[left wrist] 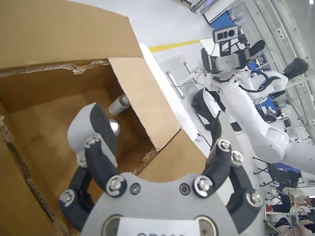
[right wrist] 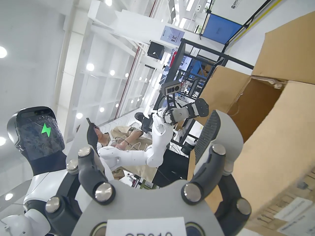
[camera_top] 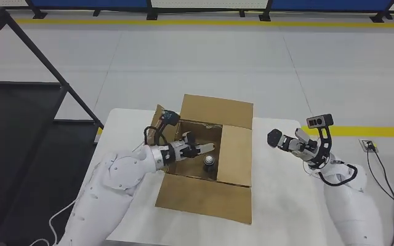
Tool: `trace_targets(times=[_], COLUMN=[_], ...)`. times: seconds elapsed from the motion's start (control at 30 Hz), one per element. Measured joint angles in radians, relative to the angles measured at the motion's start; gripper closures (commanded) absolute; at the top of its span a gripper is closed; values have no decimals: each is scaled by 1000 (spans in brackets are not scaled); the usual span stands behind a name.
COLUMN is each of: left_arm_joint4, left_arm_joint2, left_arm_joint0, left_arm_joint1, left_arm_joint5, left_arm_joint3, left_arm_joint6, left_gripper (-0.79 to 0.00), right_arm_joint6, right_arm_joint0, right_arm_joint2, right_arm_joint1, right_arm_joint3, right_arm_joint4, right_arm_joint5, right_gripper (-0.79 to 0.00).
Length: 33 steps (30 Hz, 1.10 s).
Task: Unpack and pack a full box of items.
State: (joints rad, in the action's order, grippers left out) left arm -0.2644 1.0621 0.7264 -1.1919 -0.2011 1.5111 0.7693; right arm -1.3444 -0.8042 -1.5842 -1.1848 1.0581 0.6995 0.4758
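Here's the open cardboard box (camera_top: pixel 215 111) in the middle of the white table (camera_top: pixel 280 197), near flap folded out. The left gripper (camera_top: pixel 203 148) is above the box opening, coming in from the box's left wall. In the left wrist view its fingers (left wrist: pixel 98 126) are spread wide with nothing between them, so the left gripper (left wrist: pixel 156 114) is empty.

Now the items. A pale bottle (left wrist: pixel 118 104) lies on its side on the box (left wrist: pixel 61 37) floor, tucked into the far corner under the right-hand flap. Nearer the claw is a silver-capped item (left wrist: pixel 114 126), its shiny top showing just beside the pad of one finger, outside the gap rather than in it. That finger hides its body, so what it is I can't say for sure; from above the silver-capped item (camera_top: pixel 209 161) looks like a small upright container, standing just ahead of the fingertips and a touch towards the robot. No contact that I can make out.

Over on the other side, the right gripper (camera_top: pixel 280 140) hangs above the bare table, well apart from the box and pointing towards it. The right wrist view shows the right gripper (right wrist: pixel 151 119) with its fingers splayed apart and empty, and the outer wall of the box (right wrist: pixel 283 124) off to one side.
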Motion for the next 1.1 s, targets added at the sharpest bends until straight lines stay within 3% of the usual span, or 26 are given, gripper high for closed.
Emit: trace_targets(times=[0.23,0.53,0.83,1.1], left_arm_joint4=[76,204,302,286], left_arm_joint2=[-167,-275,-337,-334], left_arm_joint0=[-117,-210,-260,-276], left_arm_joint1=[-54,-119,-176,-189], left_arm_joint5=[4,-41,-138,-196], left_arm_joint3=[-213,-412,-526,-517], left_arm_joint6=[32,40,27,17], left_gripper=[-785,-785,-785,-785], right_arm_joint6=[-5,-17,-20,-18], right_arm_joint0=[-5,28,46,37], right_arm_joint2=[-55,-61,-60,-60], right_arm_joint1=[30,51,67,77], right_arm_joint3=[-44,-88,-121,-114], right_arm_joint4=[-4,22,54,80], right_arm_joint5=[-5,-17,-20,-18], right_gripper=[-785,-785,-785,-785])
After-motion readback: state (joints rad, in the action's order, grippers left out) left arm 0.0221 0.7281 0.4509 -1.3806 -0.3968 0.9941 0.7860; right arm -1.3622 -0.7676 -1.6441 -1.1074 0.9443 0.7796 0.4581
